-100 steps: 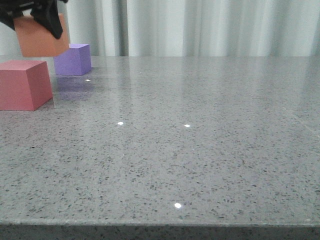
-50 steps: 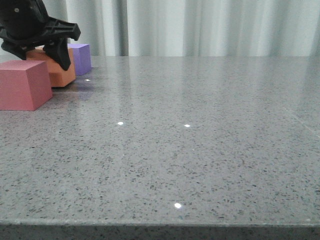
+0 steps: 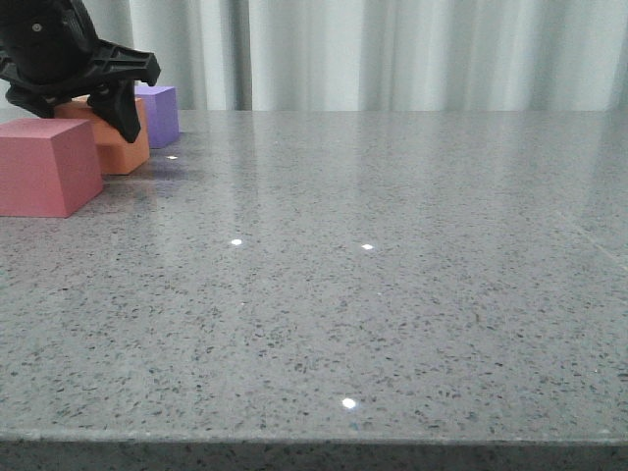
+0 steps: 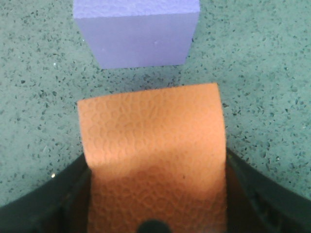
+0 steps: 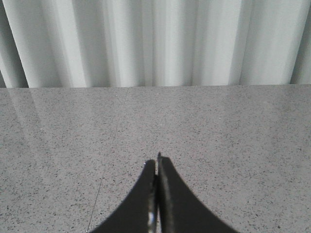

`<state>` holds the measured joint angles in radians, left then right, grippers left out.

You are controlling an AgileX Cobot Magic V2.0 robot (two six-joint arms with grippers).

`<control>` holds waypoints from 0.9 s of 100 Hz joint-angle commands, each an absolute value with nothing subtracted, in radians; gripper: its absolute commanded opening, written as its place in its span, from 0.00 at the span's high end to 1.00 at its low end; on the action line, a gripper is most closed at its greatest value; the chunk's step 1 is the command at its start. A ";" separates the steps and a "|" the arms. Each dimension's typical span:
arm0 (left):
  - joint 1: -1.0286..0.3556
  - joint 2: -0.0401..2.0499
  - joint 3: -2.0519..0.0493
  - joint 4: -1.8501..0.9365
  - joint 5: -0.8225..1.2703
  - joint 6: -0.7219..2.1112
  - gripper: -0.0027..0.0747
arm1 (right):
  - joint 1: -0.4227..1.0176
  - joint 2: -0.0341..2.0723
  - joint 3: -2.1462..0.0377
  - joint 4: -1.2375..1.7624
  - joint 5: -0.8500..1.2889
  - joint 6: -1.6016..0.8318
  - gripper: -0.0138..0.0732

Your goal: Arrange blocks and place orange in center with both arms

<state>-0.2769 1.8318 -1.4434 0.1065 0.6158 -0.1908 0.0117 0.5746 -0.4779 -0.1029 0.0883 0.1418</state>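
The orange cube (image 3: 124,153) rests on the grey table between the red/pink cube (image 3: 44,165) in front and the purple cube (image 3: 163,114) behind it. My left gripper (image 3: 88,106) is down over the orange cube, with its black fingers against two opposite sides. In the left wrist view the orange cube (image 4: 150,136) fills the space between the fingers of the left gripper (image 4: 155,194), and the purple cube (image 4: 136,34) stands just beyond it with a small gap. My right gripper (image 5: 157,162) is shut and empty above bare table. It is not in the front view.
The grey speckled table (image 3: 373,275) runs from the cubes at the far left to the right edge. A white curtain (image 3: 392,49) hangs behind the table's far edge.
My left gripper has come down with the orange cube from above the other cubes and set it on the table between the red/pink and purple cubes. It has hardly moved in the last half second.
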 commanded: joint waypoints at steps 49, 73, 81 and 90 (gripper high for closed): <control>-0.283 1.595 -1.493 0.099 0.624 -0.194 0.12 | 0.006 0.574 -0.506 -0.105 0.010 0.135 0.92; -0.283 1.336 -1.388 0.094 0.604 -0.214 0.12 | 0.006 0.574 -0.506 -0.105 0.010 0.135 0.92; -0.283 1.229 -1.316 0.094 0.578 -0.214 0.12 | 0.006 0.574 -0.506 -0.105 0.010 0.135 0.92; -0.281 1.116 -1.219 0.099 0.549 -0.216 0.12 | 0.006 0.574 -0.506 -0.105 0.010 0.135 0.92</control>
<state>-0.2769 1.2451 -1.2694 0.0986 0.6421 -0.2033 0.0117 0.5746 -0.4779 -0.1029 0.0883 0.1418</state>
